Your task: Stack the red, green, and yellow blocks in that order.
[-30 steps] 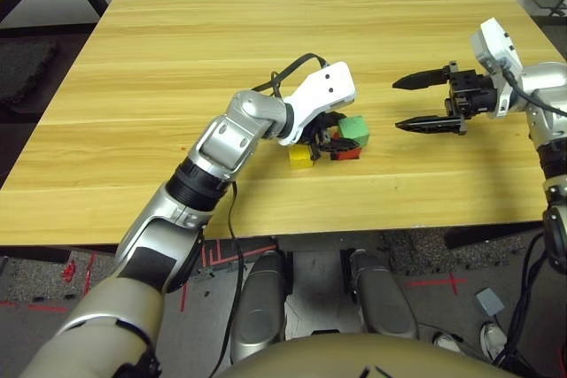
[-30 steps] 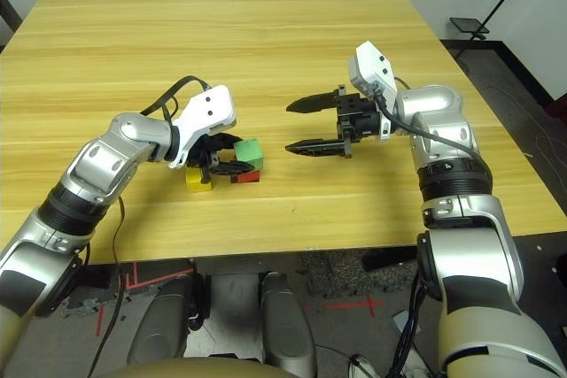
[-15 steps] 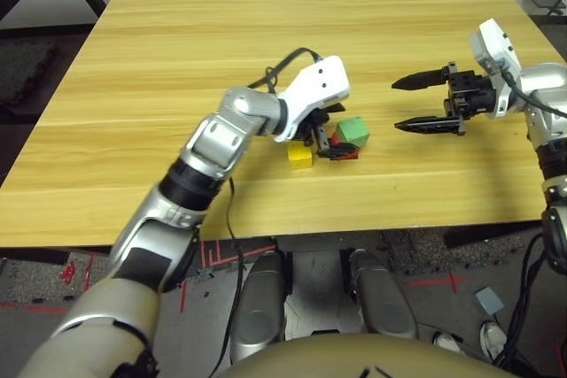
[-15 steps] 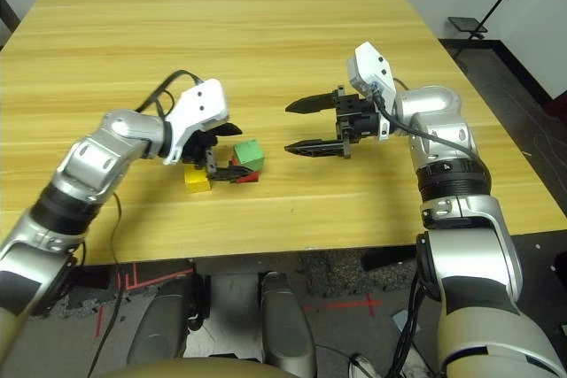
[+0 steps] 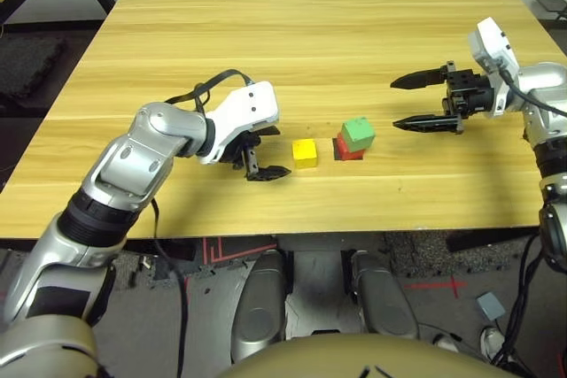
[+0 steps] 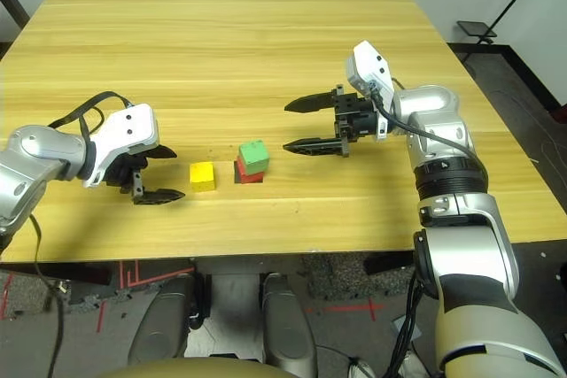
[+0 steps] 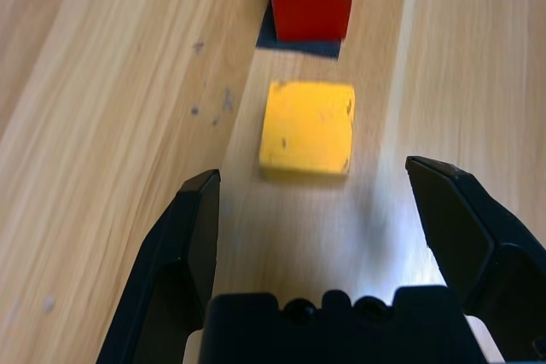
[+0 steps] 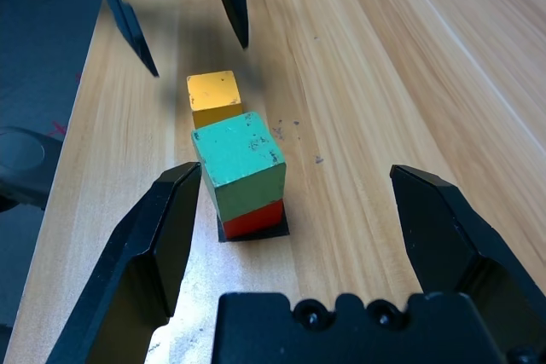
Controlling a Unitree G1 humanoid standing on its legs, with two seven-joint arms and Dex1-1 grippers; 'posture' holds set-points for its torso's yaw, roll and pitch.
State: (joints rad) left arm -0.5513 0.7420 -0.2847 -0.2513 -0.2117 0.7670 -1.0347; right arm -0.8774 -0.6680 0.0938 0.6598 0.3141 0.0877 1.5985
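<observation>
We look first at the yellow block [image 5: 305, 152], the one not yet stacked. It seems a small stiff cube with a matte face, so we judge it light, not fragile and not very slippery. It will not give under the fingers, so a gentle squeeze should be enough. The best hold is on two opposite flat sides, near the middle of their height, so that it stays level when it is set down. A hold on the corners could let it twist.

It lies flat on the table [image 5: 266, 33], just beside the stack, at about 9 o'clock from it. The green block [image 5: 358, 133] sits on the red block [image 5: 347, 150], a little turned against it, so the top face is not quite square to the base.

The left gripper [image 5: 262, 158] is empty with fingers spread, near the yellow block at its 9 o'clock. The right gripper [image 5: 423, 102] is also spread and empty, at 2 o'clock from the stack.

We count three blocks, one of each colour, and two grippers.
</observation>
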